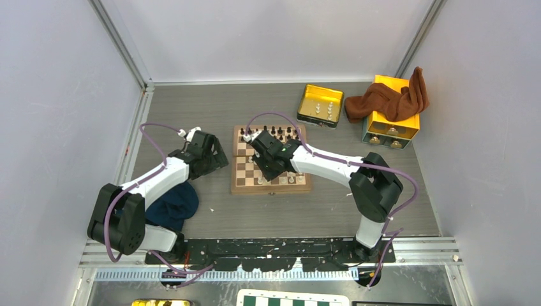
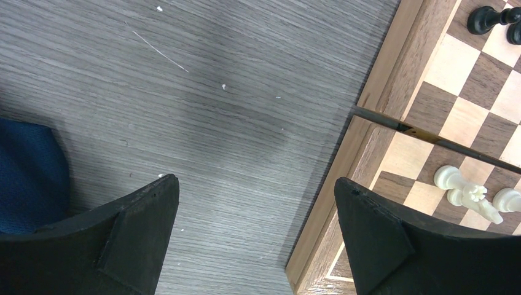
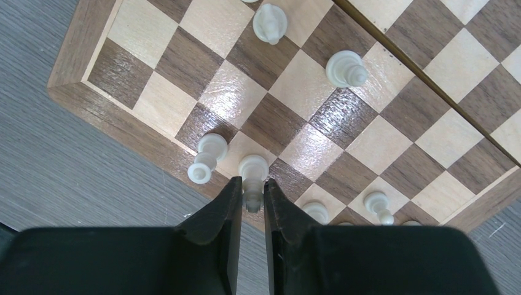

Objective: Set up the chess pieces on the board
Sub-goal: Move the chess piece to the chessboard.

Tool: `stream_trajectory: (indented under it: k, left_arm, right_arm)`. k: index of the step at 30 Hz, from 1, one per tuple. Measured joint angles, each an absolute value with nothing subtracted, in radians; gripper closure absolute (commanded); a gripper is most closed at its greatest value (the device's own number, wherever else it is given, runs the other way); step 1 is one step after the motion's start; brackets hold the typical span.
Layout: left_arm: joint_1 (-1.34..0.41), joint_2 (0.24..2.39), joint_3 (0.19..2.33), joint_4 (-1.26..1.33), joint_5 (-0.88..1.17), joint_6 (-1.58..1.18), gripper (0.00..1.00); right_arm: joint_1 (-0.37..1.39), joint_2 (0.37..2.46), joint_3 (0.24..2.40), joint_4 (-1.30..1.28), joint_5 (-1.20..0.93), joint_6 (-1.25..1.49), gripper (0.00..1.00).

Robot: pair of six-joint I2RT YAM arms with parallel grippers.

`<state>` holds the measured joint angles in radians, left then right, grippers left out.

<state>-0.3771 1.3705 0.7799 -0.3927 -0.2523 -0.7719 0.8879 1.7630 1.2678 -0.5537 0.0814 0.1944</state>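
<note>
The right gripper (image 3: 252, 195) is clenched on a cream piece (image 3: 253, 167) at the board (image 3: 117, 114)'s edge row. The piece's upper part is between the fingers. The left gripper (image 2: 255, 209) hangs spread wide over the table (image 2: 215, 92), beside the board's border. From above, the right arm (image 1: 325, 164) covers the board's middle. Dark pieces (image 1: 274, 132) line the far row.
</note>
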Motion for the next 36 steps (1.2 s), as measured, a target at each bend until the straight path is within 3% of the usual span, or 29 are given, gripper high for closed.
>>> stream_trajectory:
  k: [36]
  left_arm:
    - [-0.377, 1.370, 0.781, -0.393, -0.250, -0.777, 0.03]
  right_arm:
    - [0.886, 1.745, 1.268, -0.622, 0.152, 0.186, 0.94]
